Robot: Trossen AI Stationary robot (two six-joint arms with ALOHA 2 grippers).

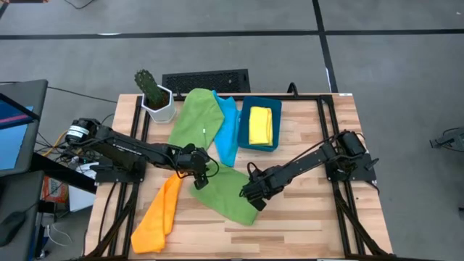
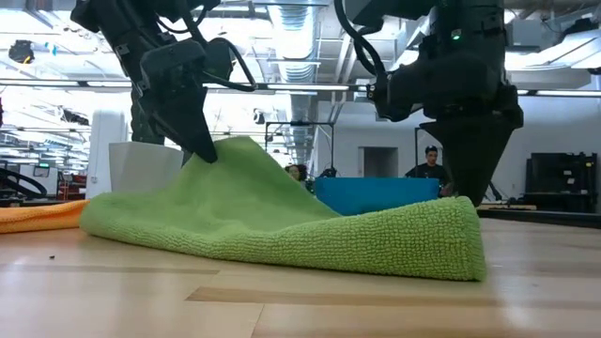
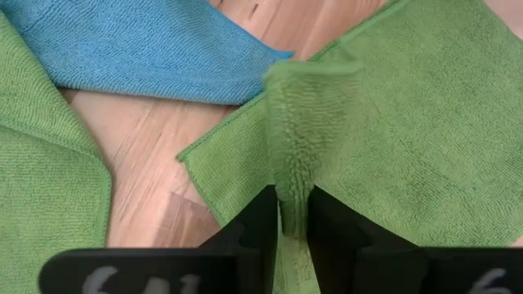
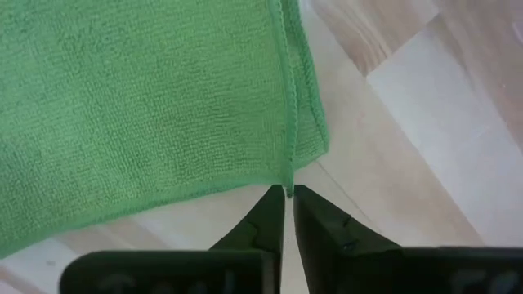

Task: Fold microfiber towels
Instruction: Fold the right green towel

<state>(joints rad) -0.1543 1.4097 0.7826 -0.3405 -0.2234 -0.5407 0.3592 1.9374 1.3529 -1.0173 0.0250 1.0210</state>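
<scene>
The green towel (image 1: pixel 230 193) lies near the middle of the table (image 1: pixel 304 225), already doubled over, with an orange towel (image 1: pixel 159 214) just beside it and a second green towel (image 1: pixel 196 116), a blue towel (image 1: pixel 228 129) and a bin (image 1: pixel 279 125) holding a yellow towel (image 1: pixel 260 125) farther back. High view: the left gripper (image 1: pixel 200 174) sits at the towel's upper left corner and the right gripper (image 1: pixel 254 196) at its right edge, both arms reaching in low from their sides. In my judgement the fold is best finished by bringing both corners down level and letting go only once the edges line up. Low view: the left gripper (image 2: pixel 197 141) lifts the cloth into a peak while the right gripper (image 2: pixel 467 178) hangs at the folded end, which rests on the table. Left wrist view: the fingers (image 3: pixel 255 224) stand narrowly apart with a ridge of green cloth pinched between them, so the hold looks light. Right wrist view: the fingers (image 4: pixel 265 214) are nearly together on the very corner of the hem, a slim purchase that could slip if pulled sideways.
</scene>
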